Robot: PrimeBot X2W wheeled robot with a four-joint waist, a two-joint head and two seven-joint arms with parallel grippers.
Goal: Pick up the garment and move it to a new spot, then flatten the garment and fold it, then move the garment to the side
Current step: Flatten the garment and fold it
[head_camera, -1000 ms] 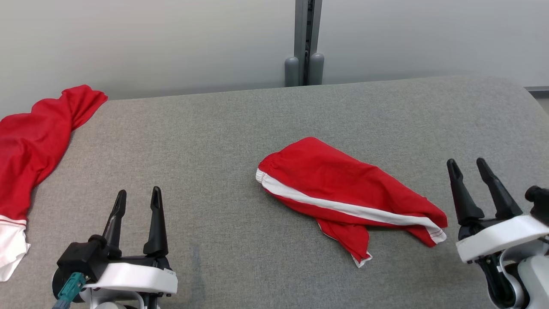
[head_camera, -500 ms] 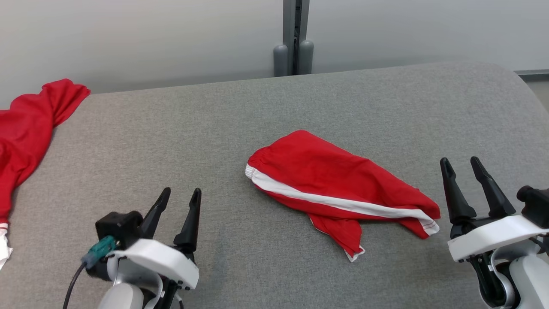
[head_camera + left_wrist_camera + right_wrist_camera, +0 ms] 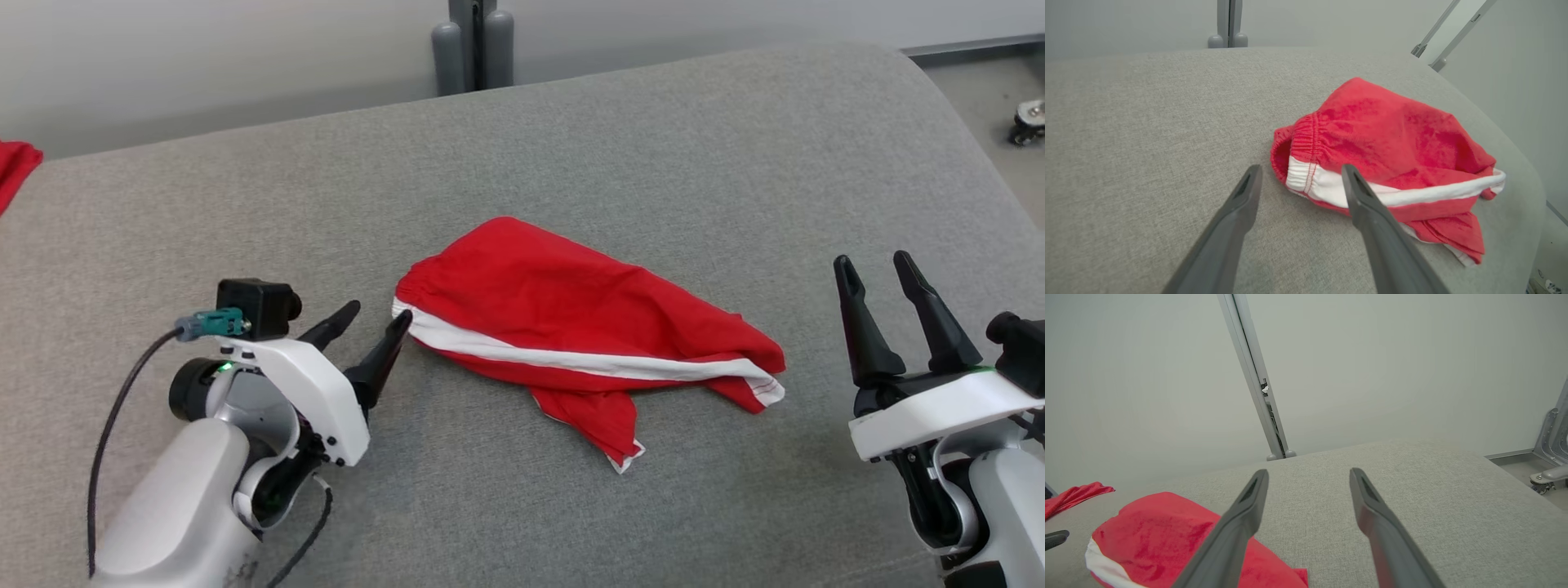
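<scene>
No text, label, brand, number or sign can be read in any view; the one marking in sight is the white band on the red garment at centre frame (a plain stripe, no lettering).

The left gripper sits low, its pale forearm angled inward, two dark fingers spread wide. The right gripper stands off to the side — fingers upright, equally parted.
</scene>
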